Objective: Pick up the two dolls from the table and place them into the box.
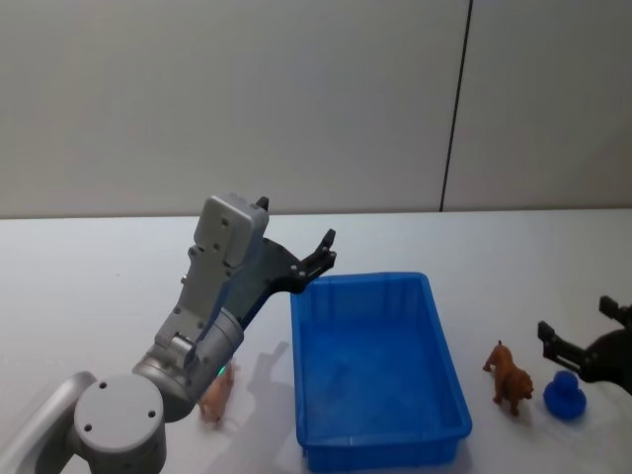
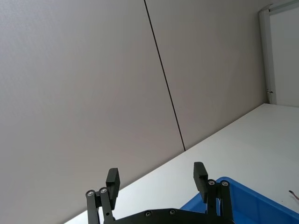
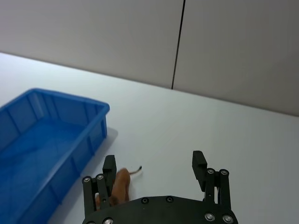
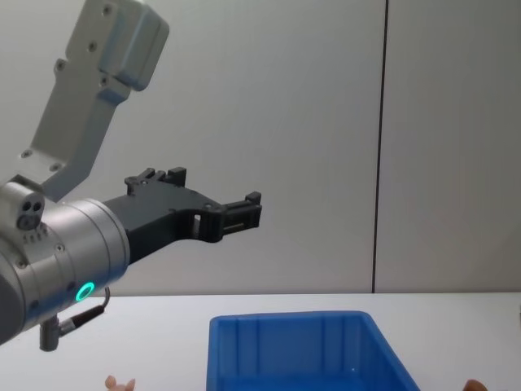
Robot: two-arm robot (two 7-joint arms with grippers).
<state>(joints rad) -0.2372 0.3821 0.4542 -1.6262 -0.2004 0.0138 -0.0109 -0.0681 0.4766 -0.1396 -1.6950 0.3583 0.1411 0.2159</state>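
The blue box (image 1: 449,395) stands open on the white table (image 1: 89,286); nothing shows inside it. The pale pink doll (image 1: 215,395) lies left of the box, partly hidden by my left arm, and its tip shows in the chest view (image 4: 120,383). The reddish-brown doll (image 1: 509,377) stands right of the box, and is seen close under the right wrist camera (image 3: 120,184). My left gripper (image 1: 321,252) hangs open and empty, raised above the box's far left corner (image 2: 252,205). My right gripper (image 1: 580,321) is open and empty, just right of the brown doll.
A small blue round toy (image 1: 566,397) sits on the table right of the brown doll, below my right gripper. A grey wall with a dark vertical seam (image 1: 454,109) runs behind the table. Bare tabletop lies beyond the box.
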